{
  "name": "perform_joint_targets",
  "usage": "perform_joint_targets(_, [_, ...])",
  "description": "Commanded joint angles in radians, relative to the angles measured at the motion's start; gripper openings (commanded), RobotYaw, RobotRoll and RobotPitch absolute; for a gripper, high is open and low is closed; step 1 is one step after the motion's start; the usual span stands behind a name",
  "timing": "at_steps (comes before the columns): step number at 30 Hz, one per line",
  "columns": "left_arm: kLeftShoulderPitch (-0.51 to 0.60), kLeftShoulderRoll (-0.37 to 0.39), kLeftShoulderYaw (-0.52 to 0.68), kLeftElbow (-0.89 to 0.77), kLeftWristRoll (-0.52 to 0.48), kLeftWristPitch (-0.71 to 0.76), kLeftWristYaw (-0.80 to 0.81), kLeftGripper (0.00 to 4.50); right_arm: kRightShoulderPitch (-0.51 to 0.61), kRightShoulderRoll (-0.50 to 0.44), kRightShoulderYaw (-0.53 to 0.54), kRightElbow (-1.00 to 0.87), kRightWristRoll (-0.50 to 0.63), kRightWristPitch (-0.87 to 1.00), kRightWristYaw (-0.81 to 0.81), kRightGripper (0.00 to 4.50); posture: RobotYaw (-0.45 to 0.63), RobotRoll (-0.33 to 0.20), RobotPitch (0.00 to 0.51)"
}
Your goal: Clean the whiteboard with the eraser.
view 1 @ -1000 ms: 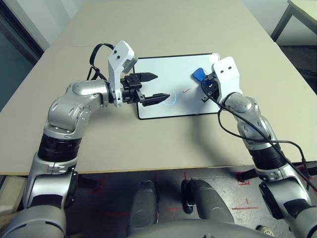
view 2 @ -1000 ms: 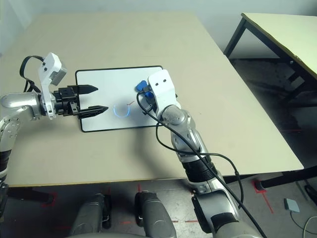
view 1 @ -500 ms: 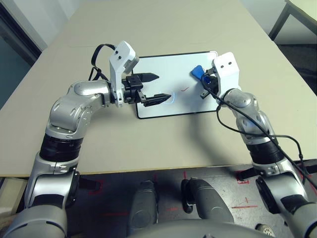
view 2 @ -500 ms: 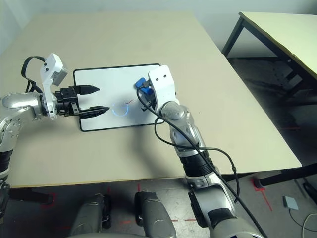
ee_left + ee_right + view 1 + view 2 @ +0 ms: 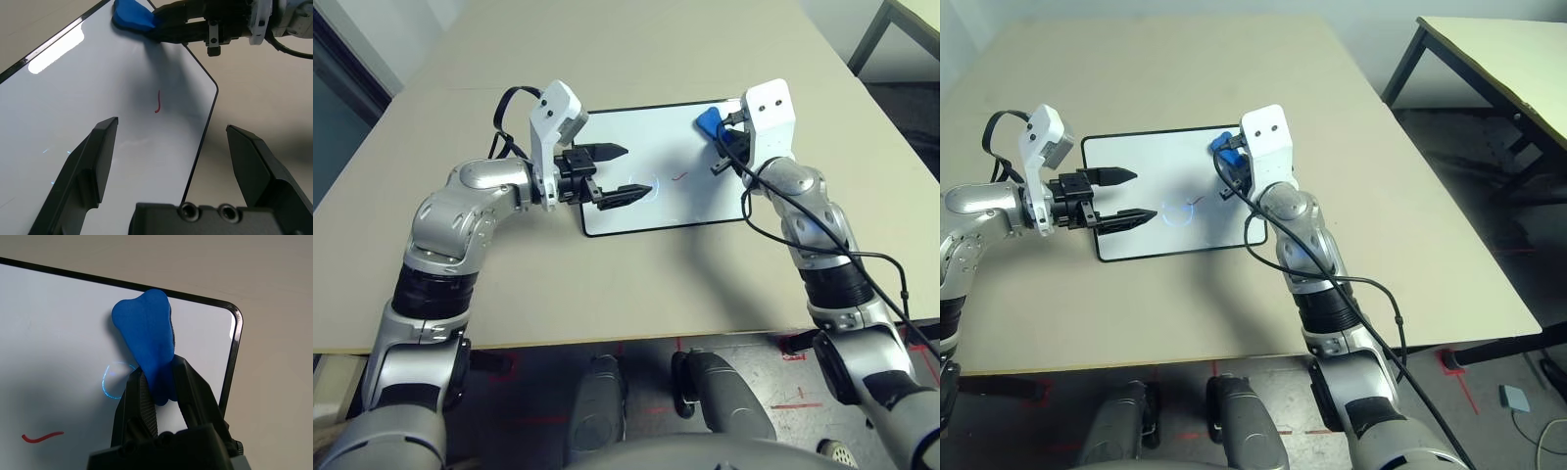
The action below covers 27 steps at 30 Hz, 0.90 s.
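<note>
We are clamping the eraser (image 5: 146,340) in the right gripper (image 5: 164,391) over the whiteboard's (image 5: 636,211) 1 o'clock corner, left gripper (image 5: 619,170) spread, grasping nothing.

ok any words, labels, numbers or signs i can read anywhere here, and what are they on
None: no readable text in any view.
The whiteboard carries a short red stroke and a faint blue ring, which are a mark and a light reflection, not letters.
The eraser in the right gripper shows a plain blue face with no label.
The left gripper shows no brand or number.

White black-framed whiteboard (image 5: 636,176) flat on table (small red mark), blue eraser (image 5: 145,340) above its far right corner
</note>
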Motion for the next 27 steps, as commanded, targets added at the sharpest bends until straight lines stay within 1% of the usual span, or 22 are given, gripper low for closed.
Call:
perform_joint_targets(1, [0.002, 0.004, -0.010, 0.000, 0.001, -0.004, -0.005, 4.50, 0.007, 0.009, -0.001, 0.001, 0.014, 0.019, -0.001, 0.67, 0.01, 0.000, 0.162])
perform_joint_targets(8, [0.001, 0.001, -0.011, 0.000, 0.001, -0.005, -0.003, 4.50, 0.039, 0.020, 0.024, -0.021, 0.016, 0.043, 0.009, 0.67, 0.01, 0.000, 0.159])
perform_joint_targets(18, [-0.001, 0.001, -0.013, -0.003, 0.000, -0.003, -0.004, 4.50, 0.141, 0.041, 0.096, -0.120, 0.024, 0.131, 0.040, 0.67, 0.02, 0.000, 0.161])
perform_joint_targets(22, [-0.003, 0.001, -0.014, -0.001, 0.001, -0.004, -0.004, 4.50, 0.148, 0.041, 0.100, -0.131, 0.026, 0.145, 0.041, 0.67, 0.02, 0.000, 0.161])
perform_joint_targets(27, [-0.006, 0.002, -0.015, 0.006, 0.002, -0.007, -0.007, 4.50, 0.119, 0.029, 0.075, -0.097, 0.029, 0.129, 0.033, 0.67, 0.01, 0.000, 0.163])
